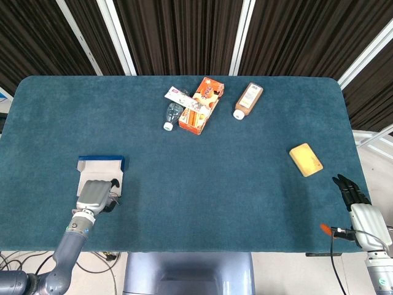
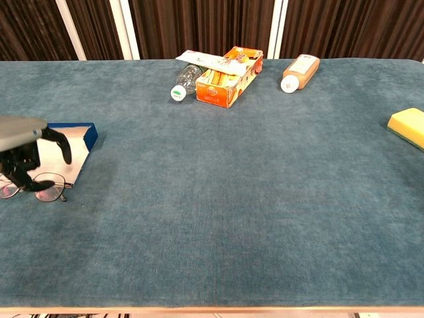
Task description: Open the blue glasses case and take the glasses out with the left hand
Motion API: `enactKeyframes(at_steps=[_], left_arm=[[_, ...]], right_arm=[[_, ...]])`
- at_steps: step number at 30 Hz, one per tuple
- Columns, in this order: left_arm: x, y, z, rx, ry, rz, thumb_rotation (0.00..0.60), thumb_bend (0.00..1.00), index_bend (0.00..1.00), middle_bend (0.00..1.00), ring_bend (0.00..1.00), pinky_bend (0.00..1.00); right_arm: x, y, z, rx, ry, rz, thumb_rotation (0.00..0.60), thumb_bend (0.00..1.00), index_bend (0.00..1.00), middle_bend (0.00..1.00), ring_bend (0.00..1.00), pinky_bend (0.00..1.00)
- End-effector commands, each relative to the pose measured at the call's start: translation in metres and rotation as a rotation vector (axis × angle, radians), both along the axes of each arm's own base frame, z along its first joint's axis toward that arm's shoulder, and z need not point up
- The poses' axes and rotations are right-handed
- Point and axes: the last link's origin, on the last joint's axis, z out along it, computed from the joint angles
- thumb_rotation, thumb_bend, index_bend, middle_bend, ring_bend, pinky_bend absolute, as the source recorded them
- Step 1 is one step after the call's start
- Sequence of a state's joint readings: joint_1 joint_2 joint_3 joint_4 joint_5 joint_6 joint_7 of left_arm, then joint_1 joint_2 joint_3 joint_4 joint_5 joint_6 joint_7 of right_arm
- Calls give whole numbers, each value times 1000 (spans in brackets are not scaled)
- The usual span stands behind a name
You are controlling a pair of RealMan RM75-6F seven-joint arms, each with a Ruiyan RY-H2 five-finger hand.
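Wide stretch of teal felt tabletop (image 2: 232, 218) before me, open for passing. My left hand (image 2: 23, 156) at near-left edge, open blue glasses case (image 2: 73, 142) just behind it, thin wire-rimmed glasses (image 2: 40, 187) underneath. Far centre clutter: orange carton (image 2: 228, 83), clear plastic bottle (image 2: 184, 83), brown bottle (image 2: 300, 71). Yellow sponge (image 2: 409, 127) blocks far right.
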State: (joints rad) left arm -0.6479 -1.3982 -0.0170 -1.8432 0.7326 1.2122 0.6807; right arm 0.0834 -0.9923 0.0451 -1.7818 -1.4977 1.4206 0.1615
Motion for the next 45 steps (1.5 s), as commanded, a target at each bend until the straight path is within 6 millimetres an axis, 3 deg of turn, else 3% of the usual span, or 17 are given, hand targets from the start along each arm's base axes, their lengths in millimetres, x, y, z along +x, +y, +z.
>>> enactKeyframes(at_steps=[1,23,45], left_arm=[[-3,3,2,22,1,-4,600,299,426,1000,962,1000],[-34,8,11,46,80,20,600,302,508,1000,963,1000],[-39,12,5,16,102,32,600,321,523,1000,963,1000]], right_arm=[[0,0,0,0,0,-1,600,141,0,0,0,186],[0,0,0,1,2,-1,600,141,0,0,0,186],[0,0,-1,1,0,-2,600,141,0,0,0,186]])
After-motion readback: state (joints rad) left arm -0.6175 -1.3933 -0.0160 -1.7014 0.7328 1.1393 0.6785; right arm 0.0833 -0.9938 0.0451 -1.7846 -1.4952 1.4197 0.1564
